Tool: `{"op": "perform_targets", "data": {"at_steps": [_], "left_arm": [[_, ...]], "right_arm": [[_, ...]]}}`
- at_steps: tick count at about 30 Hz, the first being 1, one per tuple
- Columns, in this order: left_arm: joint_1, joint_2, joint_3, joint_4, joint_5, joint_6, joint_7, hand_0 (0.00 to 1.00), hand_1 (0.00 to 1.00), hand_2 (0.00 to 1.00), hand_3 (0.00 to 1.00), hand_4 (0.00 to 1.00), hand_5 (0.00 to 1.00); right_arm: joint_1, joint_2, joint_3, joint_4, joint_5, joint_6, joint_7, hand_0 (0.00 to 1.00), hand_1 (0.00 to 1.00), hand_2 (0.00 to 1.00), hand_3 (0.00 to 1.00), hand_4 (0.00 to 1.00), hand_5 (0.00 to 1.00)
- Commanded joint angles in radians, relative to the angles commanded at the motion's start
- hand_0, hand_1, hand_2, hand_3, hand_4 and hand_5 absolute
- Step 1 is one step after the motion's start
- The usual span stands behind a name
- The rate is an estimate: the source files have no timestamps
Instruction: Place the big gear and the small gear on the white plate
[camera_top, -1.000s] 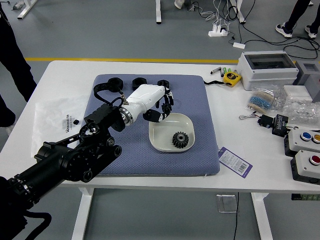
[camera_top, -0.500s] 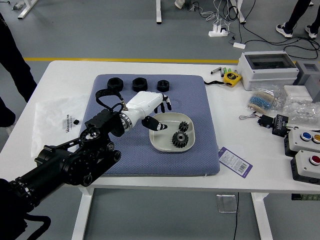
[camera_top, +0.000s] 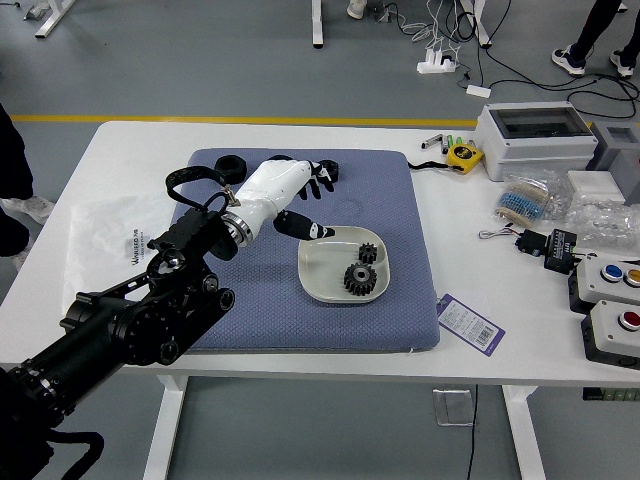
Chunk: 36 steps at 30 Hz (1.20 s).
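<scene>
We draw our left hand (camera_top: 273, 194) back, fingers apart and empty
To its right, nearer us, the small gear (camera_top: 368, 253) sits beside the big gear (camera_top: 361, 279) on the white plate (camera_top: 319, 270), so our placing looks complete

big gear (camera_top: 360, 279) + small gear (camera_top: 368, 253): on white plate (camera_top: 314, 281) | left hand (camera_top: 308, 208): open, beside
</scene>
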Motion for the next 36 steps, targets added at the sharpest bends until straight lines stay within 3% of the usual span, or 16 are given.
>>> {"op": "perform_targets", "data": {"at_steps": [3, 4, 9, 10, 15, 16, 21, 22, 27, 28, 33, 34, 36], "left_arm": [[0.038, -0.001, -0.102, -0.019, 0.0, 0.035, -0.016, 0.432, 0.526, 0.549, 0.613, 0.998, 0.266], [0.047, -0.001, -0.127, -0.024, 0.002, 0.041, -0.019, 0.493, 0.554, 0.565, 0.61, 0.991, 0.272], [0.123, -0.003, -0.292, -0.067, -0.02, 0.069, -0.034, 0.493, 0.554, 0.565, 0.61, 0.991, 0.272], [0.141, -0.004, -0.324, -0.076, -0.044, 0.072, -0.035, 0.495, 0.531, 0.555, 0.594, 0.895, 0.279], [0.235, -0.014, -0.486, -0.13, -0.22, 0.066, -0.041, 0.495, 0.531, 0.555, 0.594, 0.895, 0.279], [0.251, -0.015, -0.508, -0.143, -0.259, 0.056, -0.043, 0.533, 0.549, 0.569, 0.595, 0.849, 0.32], [0.339, -0.018, -0.603, -0.223, -0.459, -0.019, -0.059, 0.533, 0.549, 0.569, 0.595, 0.849, 0.32], [0.349, -0.018, -0.611, -0.234, -0.504, -0.028, -0.061, 0.67, 0.649, 0.706, 0.611, 0.848, 0.366], [0.409, -0.018, -0.639, -0.303, -0.718, -0.1, -0.084, 0.67, 0.649, 0.706, 0.611, 0.848, 0.366], [0.422, -0.018, -0.639, -0.318, -0.763, -0.119, -0.079, 0.723, 0.677, 0.748, 0.729, 0.835, 0.662], [0.461, -0.017, -0.647, -0.368, -0.915, -0.201, -0.037, 0.723, 0.677, 0.748, 0.729, 0.835, 0.662], [0.469, -0.015, -0.65, -0.376, -0.929, -0.226, -0.02, 0.766, 0.706, 0.763, 0.745, 0.85, 0.859], [0.48, -0.011, -0.654, -0.386, -0.938, -0.247, -0.01, 0.766, 0.706, 0.763, 0.745, 0.85, 0.859]], "right_arm": [[0.001, 0.0, -0.003, -0.001, 0.008, 0.001, 0.003, 0.683, 0.659, 0.739, 0.594, 0.806, 0.729], [0.002, 0.0, -0.004, -0.001, 0.011, 0.002, 0.004, 0.683, 0.658, 0.739, 0.595, 0.807, 0.729], [0.002, 0.0, -0.011, -0.003, 0.023, 0.004, 0.009, 0.683, 0.658, 0.739, 0.595, 0.807, 0.729], [0.003, 0.0, -0.012, -0.003, 0.024, 0.005, 0.01, 0.684, 0.657, 0.74, 0.595, 0.807, 0.728], [0.002, 0.0, -0.014, -0.005, 0.028, 0.007, 0.012, 0.684, 0.657, 0.74, 0.595, 0.807, 0.728], [0.002, 0.0, -0.014, -0.005, 0.027, 0.007, 0.012, 0.684, 0.656, 0.74, 0.596, 0.808, 0.728], [0.0, 0.001, -0.012, -0.006, 0.023, 0.008, 0.012, 0.684, 0.656, 0.74, 0.596, 0.808, 0.728], [-0.001, 0.001, -0.012, -0.007, 0.023, 0.009, 0.012, 0.684, 0.657, 0.74, 0.597, 0.807, 0.727], [-0.004, 0.003, -0.013, -0.008, 0.023, 0.009, 0.013, 0.684, 0.657, 0.74, 0.597, 0.807, 0.727], [-0.005, 0.003, -0.013, -0.008, 0.023, 0.009, 0.012, 0.683, 0.657, 0.739, 0.596, 0.807, 0.727], [-0.008, 0.004, -0.015, -0.009, 0.025, 0.01, 0.013, 0.683, 0.657, 0.739, 0.596, 0.807, 0.727], [-0.009, 0.004, -0.015, -0.01, 0.026, 0.01, 0.013, 0.684, 0.658, 0.739, 0.597, 0.807, 0.727], [-0.01, 0.005, -0.015, -0.01, 0.025, 0.01, 0.013, 0.684, 0.658, 0.739, 0.597, 0.807, 0.727]]}}
